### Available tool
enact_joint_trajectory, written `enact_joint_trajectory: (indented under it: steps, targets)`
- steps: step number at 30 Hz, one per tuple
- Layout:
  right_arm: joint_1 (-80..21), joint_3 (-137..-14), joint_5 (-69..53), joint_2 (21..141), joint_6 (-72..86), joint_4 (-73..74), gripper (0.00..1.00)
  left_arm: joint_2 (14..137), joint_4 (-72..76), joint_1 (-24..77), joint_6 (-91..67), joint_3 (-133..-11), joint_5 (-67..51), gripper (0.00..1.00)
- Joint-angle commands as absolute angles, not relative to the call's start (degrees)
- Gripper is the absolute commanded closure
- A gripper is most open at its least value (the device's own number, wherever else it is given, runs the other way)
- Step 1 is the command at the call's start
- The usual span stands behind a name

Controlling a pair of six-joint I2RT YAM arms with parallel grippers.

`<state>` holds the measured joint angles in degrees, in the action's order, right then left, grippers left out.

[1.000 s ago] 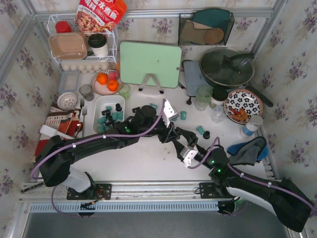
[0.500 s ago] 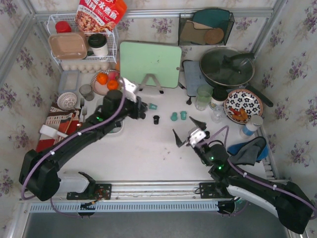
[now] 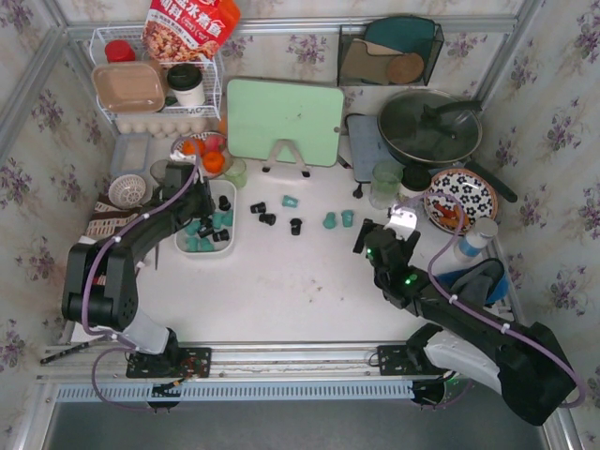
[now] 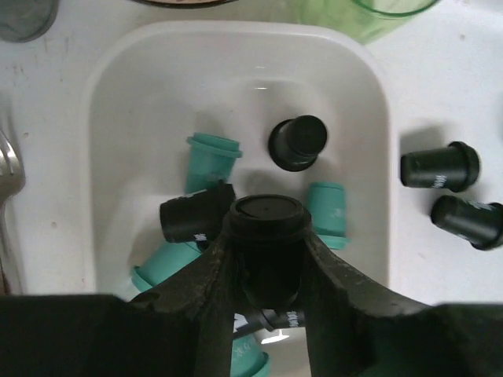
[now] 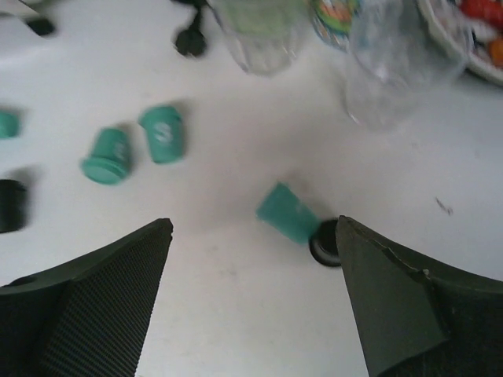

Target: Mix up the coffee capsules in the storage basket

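Observation:
The white storage basket (image 3: 228, 187) (image 4: 236, 35) sits at the left of the table with several teal and black coffee capsules in it. My left gripper (image 3: 202, 223) (image 4: 267, 228) hangs over the basket, letting go of a black capsule (image 4: 267, 216). More capsules lie loose on the table: black ones (image 3: 268, 218) (image 4: 438, 166) and teal ones (image 3: 329, 220) (image 5: 163, 133). My right gripper (image 3: 378, 246) (image 5: 253, 222) is open above a teal capsule (image 5: 287, 212). A black capsule (image 5: 324, 243) lies against that one, beside the right finger.
A green cutting board (image 3: 284, 120) stands at the back. A green cup (image 3: 385, 178), a clear bottle (image 3: 412, 211) and a patterned plate of food (image 3: 459, 199) crowd the right side. An orange plate (image 3: 199, 155) and a small green cup (image 3: 234, 171) border the basket. A blue cloth (image 3: 473, 281) lies near right.
The left arm swung left from the table's middle to over the basket, now letting go of its black capsule. The right gripper opened and moved down toward the capsules near the plate.

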<state>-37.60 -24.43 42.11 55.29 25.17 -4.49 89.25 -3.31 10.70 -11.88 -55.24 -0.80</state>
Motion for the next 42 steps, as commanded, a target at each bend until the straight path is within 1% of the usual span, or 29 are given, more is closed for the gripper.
enact_joint_trajectory:
  steps: [1,3,4,5,7,11,14,18,25,30,34,39,42]
  targets:
    - [-35.04,-22.67,43.04,56.85,36.48,2.97,0.11,91.23,-3.5,9.23,-14.12,-56.16,-1.05,0.57]
    - [-33.03,-20.96,41.69,56.3,37.88,2.09,0.15,91.21,-3.5,9.23,-14.34,-55.89,-1.67,0.47]
    - [-31.99,-20.17,40.92,55.85,38.18,1.17,0.17,90.99,-3.21,9.23,-14.49,-55.55,-1.75,0.39]
    - [-30.59,-19.37,40.06,55.5,38.41,0.39,0.2,90.51,-2.9,9.23,-14.62,-55.02,-1.83,0.35]
    - [-27.32,-18.2,38.53,55.02,38.74,-0.98,0.25,89.53,-2.35,9.31,-14.65,-53.95,-1.8,0.32]
    - [-21.85,-16.9,31.82,56.0,37.95,-4.75,0.29,86.35,-2.25,9.98,-14.39,-52.0,-1.25,0.31]
    - [-19.73,-17.07,29.37,57.57,37.43,-6.68,0.32,83.36,-1.39,12.07,-13.58,-50.43,0.1,0.31]
    - [-18.94,-17.8,28.37,60.09,36.84,-8.09,0.39,79.88,-1.32,15.74,-12.0,-49.8,1.9,0.31]
    - [-18.87,-18.56,27.98,64.06,37.25,-8.77,0.4,75.49,-0.88,20.92,-10.15,-49.78,3.6,0.31]
    - [-18.89,-18.55,27.74,64.95,37.59,-8.67,0.45,73.55,-0.91,23.92,-9.17,-50.1,4.47,0.31]
    - [-18.89,-18.48,27.86,64.16,37.62,-8.32,0.58,72.51,-0.06,25.76,-7.77,-49.89,3.29,0.31]
    - [-18.89,-19.03,28.16,61.81,37.08,-6.44,0.71,72.08,3.22,27.67,-4.82,-49.0,-0.64,0.31]
    - [-18.9,-19.73,27.97,59.65,36.21,-4.73,0.81,72.27,4.83,28.51,-3.43,-48.65,-4.24,0.31]
